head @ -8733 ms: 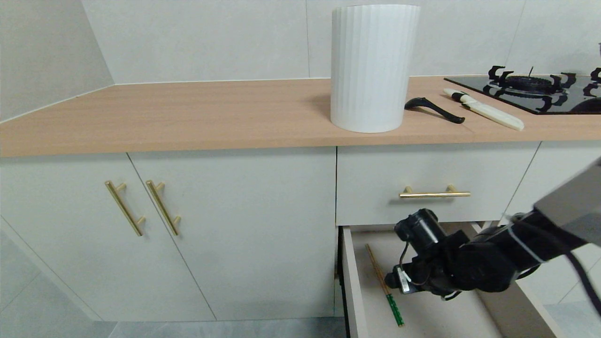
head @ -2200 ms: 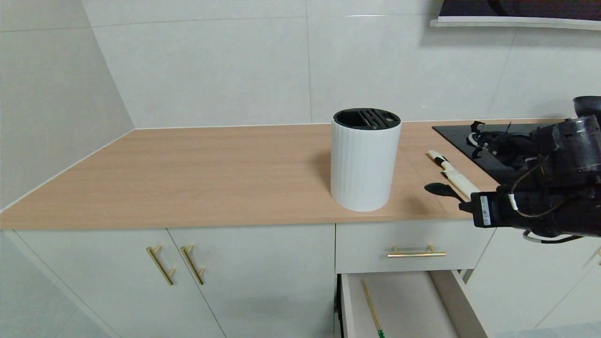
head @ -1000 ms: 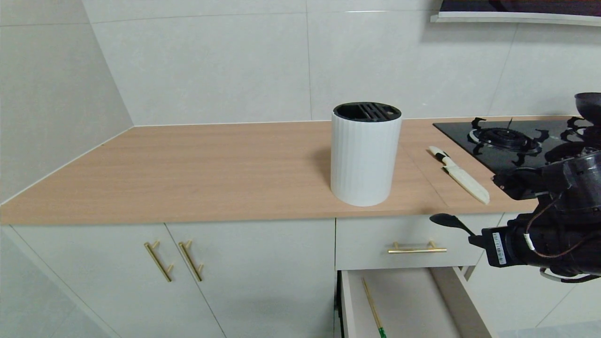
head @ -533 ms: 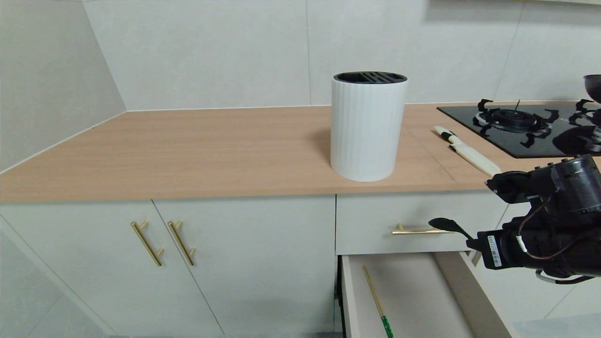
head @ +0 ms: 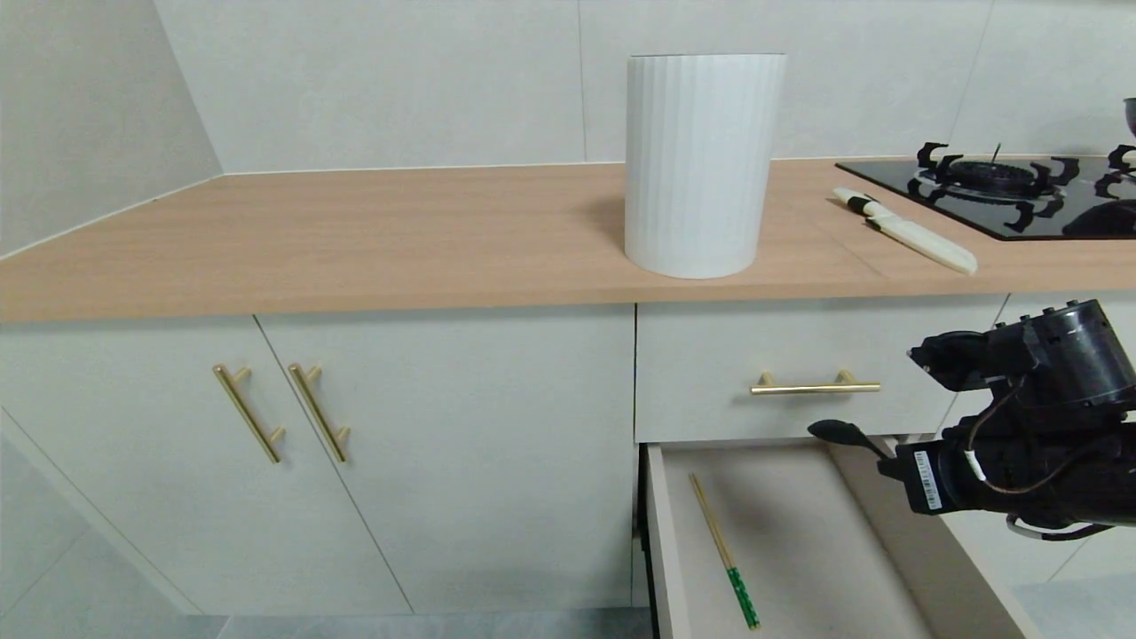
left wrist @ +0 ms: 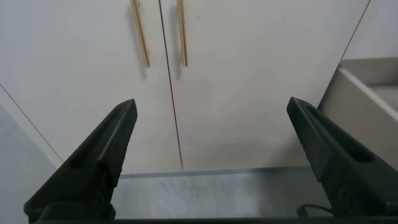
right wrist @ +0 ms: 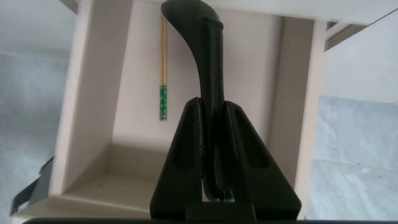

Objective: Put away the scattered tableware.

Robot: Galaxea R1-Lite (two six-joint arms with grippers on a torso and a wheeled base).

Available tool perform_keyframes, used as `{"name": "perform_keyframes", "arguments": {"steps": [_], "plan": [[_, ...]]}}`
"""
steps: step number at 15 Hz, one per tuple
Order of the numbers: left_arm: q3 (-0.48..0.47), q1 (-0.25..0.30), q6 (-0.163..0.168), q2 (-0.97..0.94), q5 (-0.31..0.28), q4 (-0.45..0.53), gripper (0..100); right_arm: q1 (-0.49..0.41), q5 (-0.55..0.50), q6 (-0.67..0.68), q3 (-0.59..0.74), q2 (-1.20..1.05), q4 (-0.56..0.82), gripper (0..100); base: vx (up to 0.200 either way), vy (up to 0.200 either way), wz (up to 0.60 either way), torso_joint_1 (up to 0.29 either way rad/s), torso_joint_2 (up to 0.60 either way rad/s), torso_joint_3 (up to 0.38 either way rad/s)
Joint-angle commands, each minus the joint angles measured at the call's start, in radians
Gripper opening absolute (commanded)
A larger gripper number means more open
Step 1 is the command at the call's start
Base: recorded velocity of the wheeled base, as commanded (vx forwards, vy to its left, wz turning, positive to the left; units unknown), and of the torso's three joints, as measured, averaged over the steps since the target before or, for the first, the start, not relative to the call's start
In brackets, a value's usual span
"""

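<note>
Spoon [head: 841, 434], pinched in the right gripper [head: 892, 457], has come off the counter [head: 355, 240] to lower right, above the open drawer [head: 661, 532], so stowing it beside the chopsticks [head: 723, 555] looks next.

A black gas hob [head: 1003, 202] sits on the wooden countertop [head: 355, 231].

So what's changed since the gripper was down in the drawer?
The right gripper took the black spoon off the counter and carried it down; it now holds it over the open drawer. The knife, holder and chopsticks stayed put.
</note>
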Motion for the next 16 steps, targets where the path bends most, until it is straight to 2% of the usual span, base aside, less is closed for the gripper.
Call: {"name": "perform_keyframes", "arguments": {"steps": [1,4,10,13,16], "plan": [[0.000,0.000,0.000,0.000,0.000,0.001,100,0.000,0.000,0.000,0.001,0.010,0.000,0,0.000,0.000,0.00,-0.115,0.44,0.339],[0.000,0.000,-0.001,0.000,0.000,0.001,100,0.000,0.000,0.000,0.001,0.025,0.000,0,0.000,0.000,0.00,-0.053,0.25,0.186],[0.000,0.000,0.000,0.000,0.000,0.001,100,0.000,-0.005,0.001,-0.001,0.138,-0.012,0,0.000,0.000,0.00,-0.005,0.01,0.008],[0.000,0.000,0.000,0.000,0.000,0.001,100,0.000,-0.006,0.006,-0.001,0.275,-0.096,0,0.000,0.000,0.00,0.000,0.00,0.000],[0.000,0.000,0.000,0.000,0.000,0.001,100,-0.003,-0.039,0.014,0.004,0.451,-0.251,0,0.000,0.000,0.00,0.000,0.00,0.000]]}}
